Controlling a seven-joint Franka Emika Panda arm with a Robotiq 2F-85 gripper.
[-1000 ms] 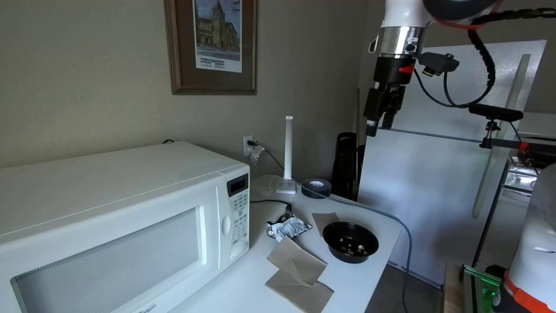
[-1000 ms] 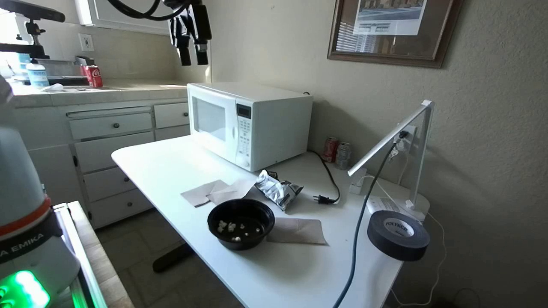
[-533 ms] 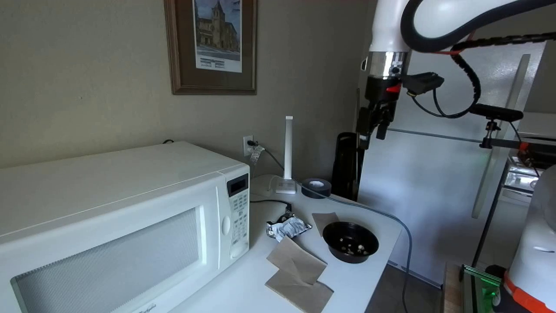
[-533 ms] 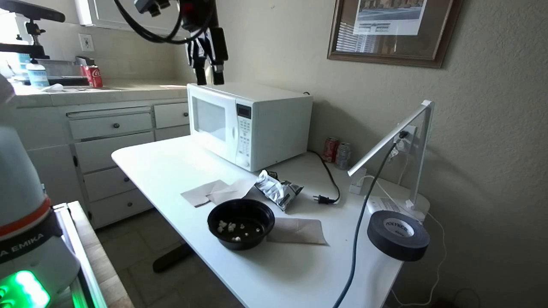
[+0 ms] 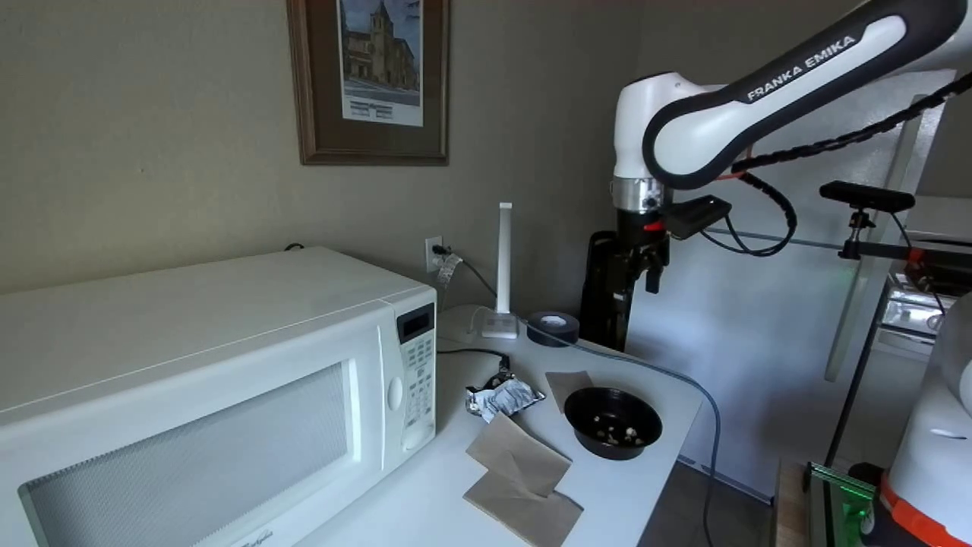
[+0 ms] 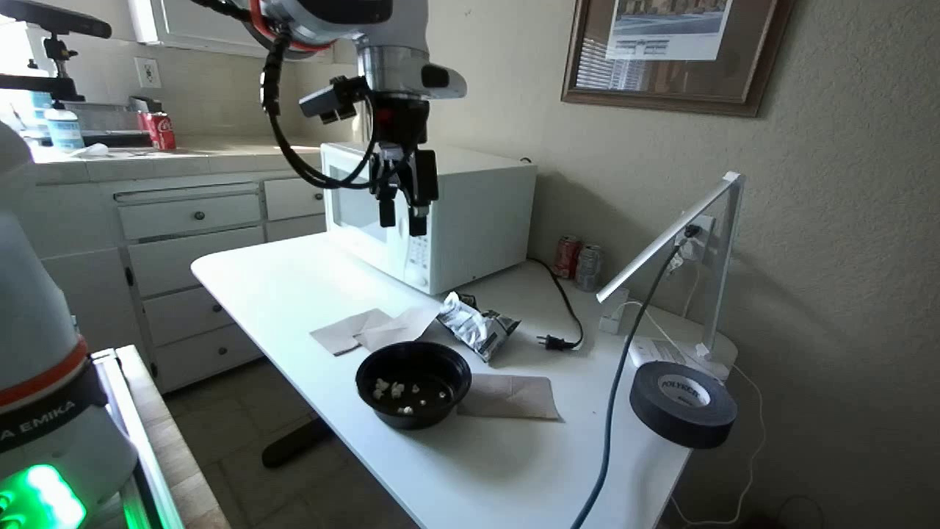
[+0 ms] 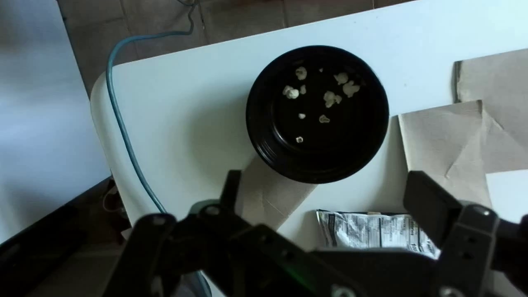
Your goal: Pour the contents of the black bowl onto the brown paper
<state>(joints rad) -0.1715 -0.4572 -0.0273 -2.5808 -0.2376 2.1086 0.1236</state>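
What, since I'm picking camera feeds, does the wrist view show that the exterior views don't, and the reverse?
Wrist view only: a nearly overhead look into the black bowl and distinct printed columns on the foil packet.
Exterior views only: the microwave, the framed picture and the robot's base.
Shared: the white table, black bowl, popcorn, brown paper, foil packet and gripper.

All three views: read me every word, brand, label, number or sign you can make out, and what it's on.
"FRANKA EMIKA": robot arm.
"A EMIKA" (start cut off): robot base.
"POLYKEN": black tape roll.
Too small or blurred to read: microwave keypad and microwave door script, silver packet print, framed picture caption, cord tag, bottle label, red soda can, two other soda cans.
None seen on black bowl or brown paper.
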